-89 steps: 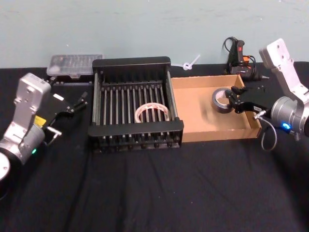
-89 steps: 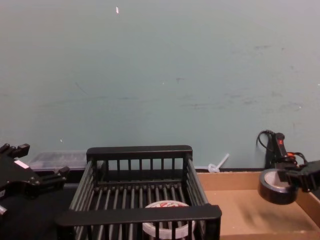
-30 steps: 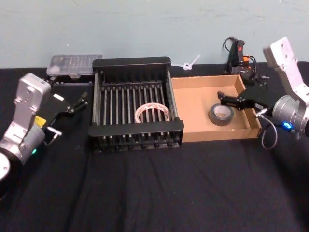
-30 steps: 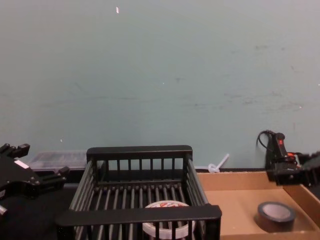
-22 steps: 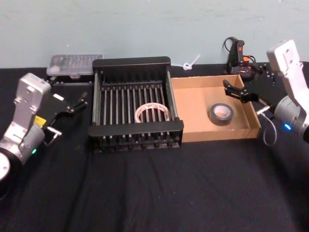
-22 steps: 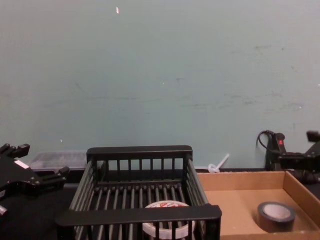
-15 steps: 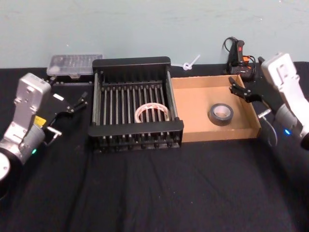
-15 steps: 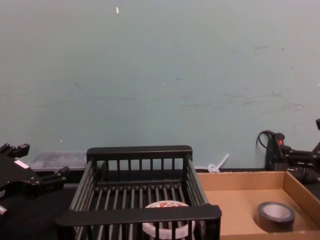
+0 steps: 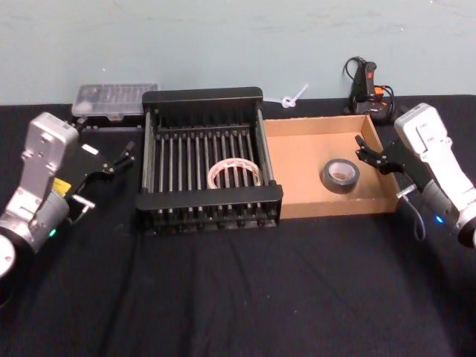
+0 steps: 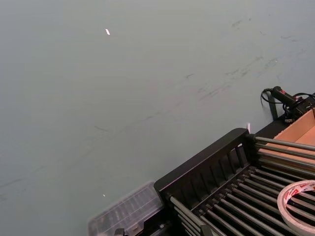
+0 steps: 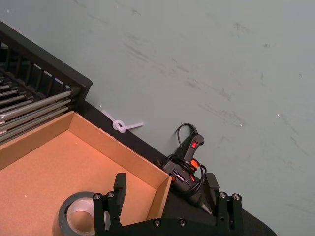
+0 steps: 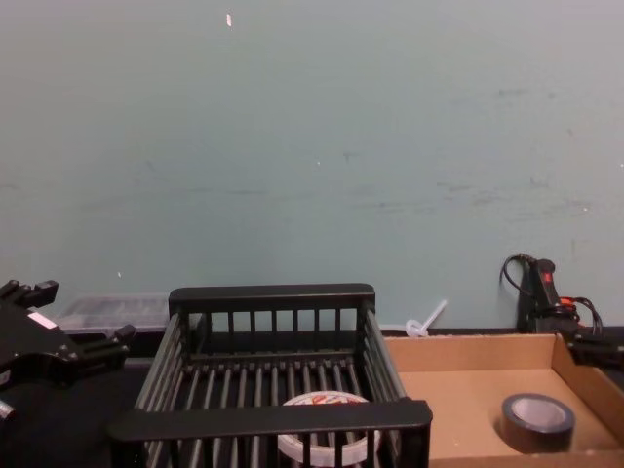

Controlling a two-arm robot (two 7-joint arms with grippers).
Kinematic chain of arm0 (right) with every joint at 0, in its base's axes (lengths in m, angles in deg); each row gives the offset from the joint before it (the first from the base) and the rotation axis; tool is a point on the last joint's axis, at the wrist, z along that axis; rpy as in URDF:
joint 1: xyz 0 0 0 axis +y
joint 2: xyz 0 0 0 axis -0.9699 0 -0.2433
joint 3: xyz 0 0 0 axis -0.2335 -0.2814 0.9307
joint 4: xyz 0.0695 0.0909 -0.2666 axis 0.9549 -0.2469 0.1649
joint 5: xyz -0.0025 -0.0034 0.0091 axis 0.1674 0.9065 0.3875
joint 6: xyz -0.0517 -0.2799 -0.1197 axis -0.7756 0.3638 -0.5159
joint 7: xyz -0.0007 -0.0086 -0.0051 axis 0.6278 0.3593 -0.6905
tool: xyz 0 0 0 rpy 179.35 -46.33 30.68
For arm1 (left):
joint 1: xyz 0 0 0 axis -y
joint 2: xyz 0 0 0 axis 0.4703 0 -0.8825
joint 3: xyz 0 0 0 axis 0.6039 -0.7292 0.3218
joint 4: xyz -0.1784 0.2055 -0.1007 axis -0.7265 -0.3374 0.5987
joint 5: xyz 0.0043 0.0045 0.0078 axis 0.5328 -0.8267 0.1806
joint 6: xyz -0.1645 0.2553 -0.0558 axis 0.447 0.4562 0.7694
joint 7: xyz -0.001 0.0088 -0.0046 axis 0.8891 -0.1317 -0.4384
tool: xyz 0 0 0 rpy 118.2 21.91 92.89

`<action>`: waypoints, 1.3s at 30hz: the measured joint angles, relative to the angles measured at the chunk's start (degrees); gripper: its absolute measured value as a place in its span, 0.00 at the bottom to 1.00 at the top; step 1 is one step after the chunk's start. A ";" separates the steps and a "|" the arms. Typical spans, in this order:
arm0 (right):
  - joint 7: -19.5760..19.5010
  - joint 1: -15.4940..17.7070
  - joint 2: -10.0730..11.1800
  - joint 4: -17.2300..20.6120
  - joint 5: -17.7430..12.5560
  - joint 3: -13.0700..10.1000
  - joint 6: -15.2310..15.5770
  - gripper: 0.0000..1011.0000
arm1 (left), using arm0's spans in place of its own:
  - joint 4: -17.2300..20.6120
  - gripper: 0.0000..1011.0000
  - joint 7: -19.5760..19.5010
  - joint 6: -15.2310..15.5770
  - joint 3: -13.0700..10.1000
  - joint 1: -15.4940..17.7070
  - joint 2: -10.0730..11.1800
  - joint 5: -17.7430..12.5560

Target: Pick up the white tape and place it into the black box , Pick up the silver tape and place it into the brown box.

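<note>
The dull grey silver tape [image 9: 341, 175] lies flat in the shallow tan cardboard brown box [image 9: 312, 199], near its right wall, open floor around it. The right gripper [image 9: 370, 158] hangs above that wall's rim, fingers spread and empty. The red-marked white tape [image 9: 234, 173] rests on the slatted black box [image 9: 208, 197]. The left gripper [image 9: 119, 158] idles beside it over the black-clothed bench [image 9: 238, 290], fingers apart.

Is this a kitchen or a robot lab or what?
Probably a robot test bench or workshop, not a kitchen. A black-cloth table sits against a plain teal wall, with a glue gun at the back and a clear plastic case nearby.
</note>
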 joint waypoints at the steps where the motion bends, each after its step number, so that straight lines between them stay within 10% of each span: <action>1: 0.03 0.04 -0.06 -0.03 0.08 -0.10 0.06 0.99 | 0.00 0.99 0.00 -0.01 0.00 0.00 0.00 0.00; 39: -0.12 -0.04 0.09 0.08 0.10 0.08 -0.10 0.99 | 0.00 0.99 0.00 0.00 0.00 0.00 0.00 0.00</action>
